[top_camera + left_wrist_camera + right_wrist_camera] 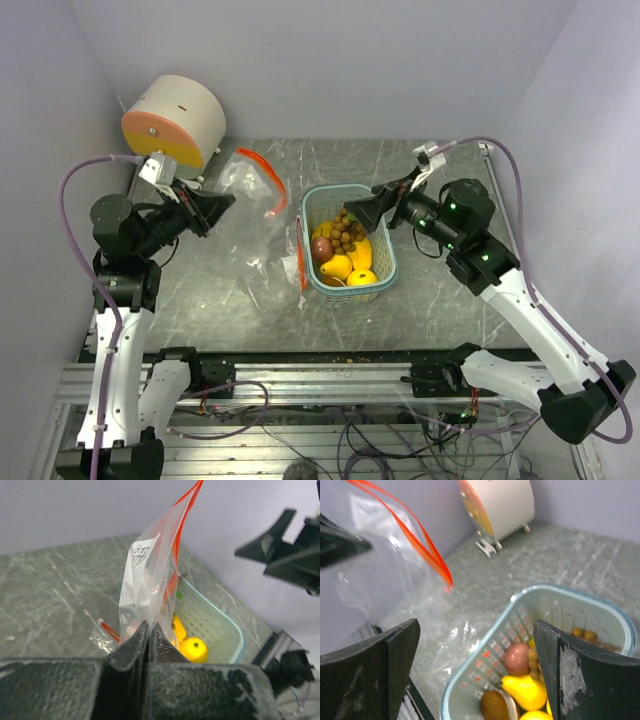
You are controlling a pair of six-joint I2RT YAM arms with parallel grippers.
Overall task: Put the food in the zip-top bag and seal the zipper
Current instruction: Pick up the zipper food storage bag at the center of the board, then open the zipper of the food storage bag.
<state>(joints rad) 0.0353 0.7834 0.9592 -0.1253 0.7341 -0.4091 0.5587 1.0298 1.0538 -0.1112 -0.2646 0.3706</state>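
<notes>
The left pincer (149, 630) clamps an edge of the clear plastic zip-top bag with a red zipper (150, 575), which rises just beyond its tips. The right pincer (476, 630) gapes wide and empty. Below it, the food (522, 690), grapes with red and yellow fruits, lies in the light-blue plastic basket (350, 293).

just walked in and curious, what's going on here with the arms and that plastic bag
The left claw is shut on an edge of the clear zip-top bag, holding it next to the light-blue basket. The right claw is open and sits over the basket. The grape bunch, the dark red fruit and the yellow fruits lie in the basket, so no food appears to have gone into the bag yet.
</notes>
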